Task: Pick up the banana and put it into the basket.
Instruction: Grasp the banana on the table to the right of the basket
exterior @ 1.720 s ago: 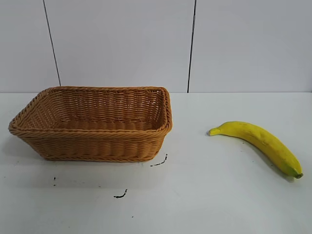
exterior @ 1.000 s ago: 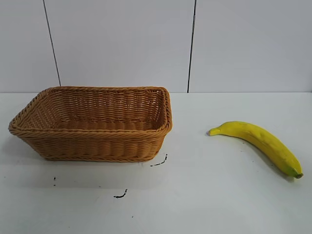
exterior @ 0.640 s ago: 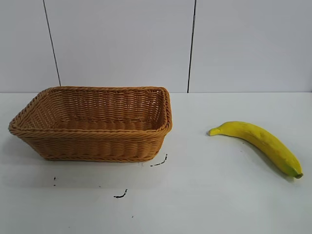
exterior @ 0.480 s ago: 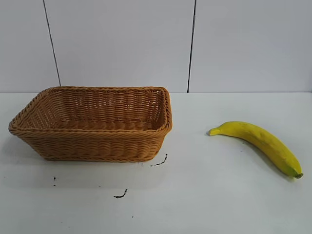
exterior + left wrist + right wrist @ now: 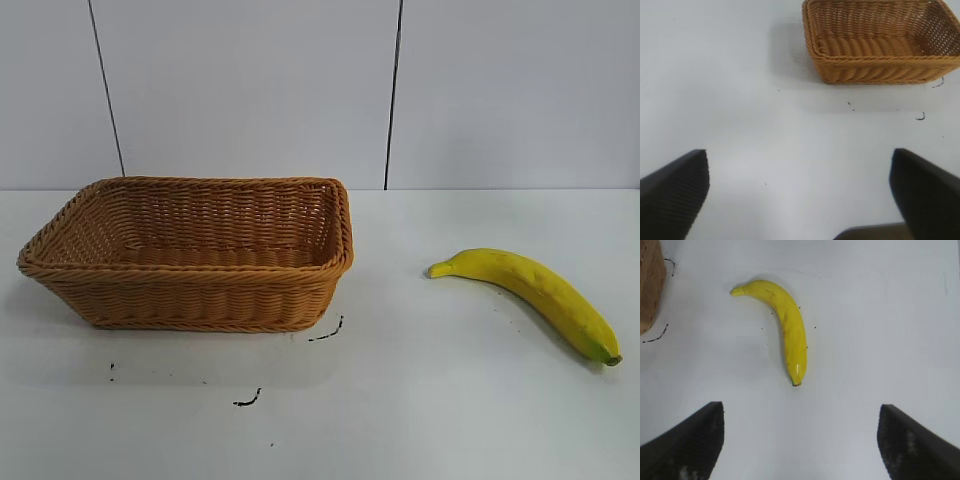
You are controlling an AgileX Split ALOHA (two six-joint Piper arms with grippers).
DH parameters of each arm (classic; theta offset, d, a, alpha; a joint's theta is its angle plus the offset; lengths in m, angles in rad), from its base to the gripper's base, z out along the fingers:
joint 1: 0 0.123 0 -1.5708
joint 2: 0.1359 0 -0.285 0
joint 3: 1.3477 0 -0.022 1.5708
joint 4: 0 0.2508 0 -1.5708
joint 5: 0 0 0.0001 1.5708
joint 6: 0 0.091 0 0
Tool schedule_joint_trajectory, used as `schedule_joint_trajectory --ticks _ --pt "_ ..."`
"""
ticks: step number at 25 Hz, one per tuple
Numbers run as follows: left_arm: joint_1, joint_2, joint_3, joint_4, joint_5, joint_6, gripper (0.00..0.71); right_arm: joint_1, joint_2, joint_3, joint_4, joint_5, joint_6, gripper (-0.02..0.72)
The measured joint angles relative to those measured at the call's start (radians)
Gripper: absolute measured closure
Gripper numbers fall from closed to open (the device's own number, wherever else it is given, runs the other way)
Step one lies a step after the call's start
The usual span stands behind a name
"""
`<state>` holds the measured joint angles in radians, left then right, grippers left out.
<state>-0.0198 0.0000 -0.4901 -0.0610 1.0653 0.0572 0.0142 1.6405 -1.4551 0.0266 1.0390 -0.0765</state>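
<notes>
Banana flat on white desk, at exterior view's right, well apart from basket; stem end toward basket, dark tip away from it. Nothing touching banana. Same banana in right wrist view, lying free on desk ahead of right gripper; jaws spread wide, nothing between them, short of fruit's dark tip. Corner of basket at that picture's edge. Basket upright at exterior view's left, nothing visible inside, small dark marks on desk just beside its near corner. Left gripper over bare desk, well apart from basket, jaws likewise wide apart and holding nothing. Neither arm visible in exterior view.
</notes>
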Motion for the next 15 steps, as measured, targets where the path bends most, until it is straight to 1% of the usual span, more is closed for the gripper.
schedule_joint_trajectory --ticks 3,5,8,9,11,15 --pt "0.000 0.000 0.000 0.000 0.000 0.000 0.015 0.000 0.112 -0.086 -0.001 0.008 -0.064 0.101" --pt "0.000 0.000 0.000 0.000 0.000 0.000 0.015 0.000 0.163 -0.114 0.011 0.006 -0.144 0.101" --pt "0.000 0.000 0.000 0.000 0.000 0.000 0.015 0.000 0.220 -0.125 0.050 -0.003 -0.279 0.101" --pt "0.000 0.000 0.000 0.000 0.000 0.000 0.015 0.000 0.231 -0.125 0.059 -0.004 -0.306 0.101" --pt "0.000 0.000 0.000 0.000 0.000 0.000 0.015 0.000 0.252 -0.125 0.072 -0.001 -0.325 0.101" --pt "0.000 0.000 0.000 0.000 0.000 0.000 0.015 0.000 0.276 -0.125 0.082 0.000 -0.327 0.101"
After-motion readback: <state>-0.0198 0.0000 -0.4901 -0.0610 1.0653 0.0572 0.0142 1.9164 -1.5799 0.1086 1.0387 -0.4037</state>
